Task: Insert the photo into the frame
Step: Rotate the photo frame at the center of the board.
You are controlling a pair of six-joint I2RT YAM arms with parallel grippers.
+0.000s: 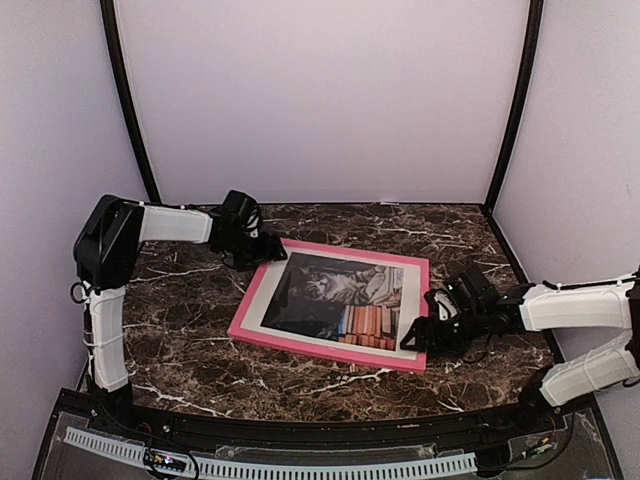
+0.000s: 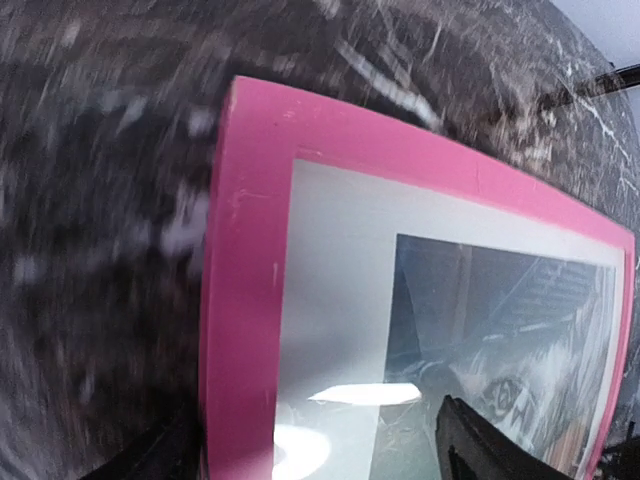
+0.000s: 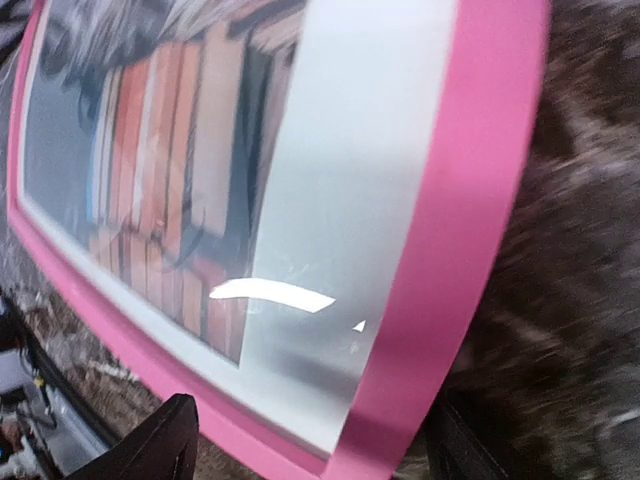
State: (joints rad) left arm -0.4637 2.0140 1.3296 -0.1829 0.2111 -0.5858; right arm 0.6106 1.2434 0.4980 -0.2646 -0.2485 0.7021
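Note:
The pink frame point(image 1: 330, 347) lies flat on the marble table. Inside it sits a white mat point(image 1: 268, 300) around the photo point(image 1: 345, 295) of a grey cat and orange and red books. My left gripper point(image 1: 262, 250) is open at the frame's far left corner. In the left wrist view its jaws straddle the pink rail point(image 2: 240, 300), the mat point(image 2: 340, 280) and the photo's edge point(image 2: 500, 330). My right gripper point(image 1: 420, 335) is open at the near right corner. In the right wrist view its jaws straddle the frame's corner point(image 3: 470, 200), with the mat point(image 3: 350, 170) and the photo's books point(image 3: 170, 150) beyond.
The dark marble table point(image 1: 180, 330) is closed in by pale walls at the back and sides, with black posts point(image 1: 130, 100) at the back corners. A black rail with a white strip point(image 1: 300, 465) runs along the near edge.

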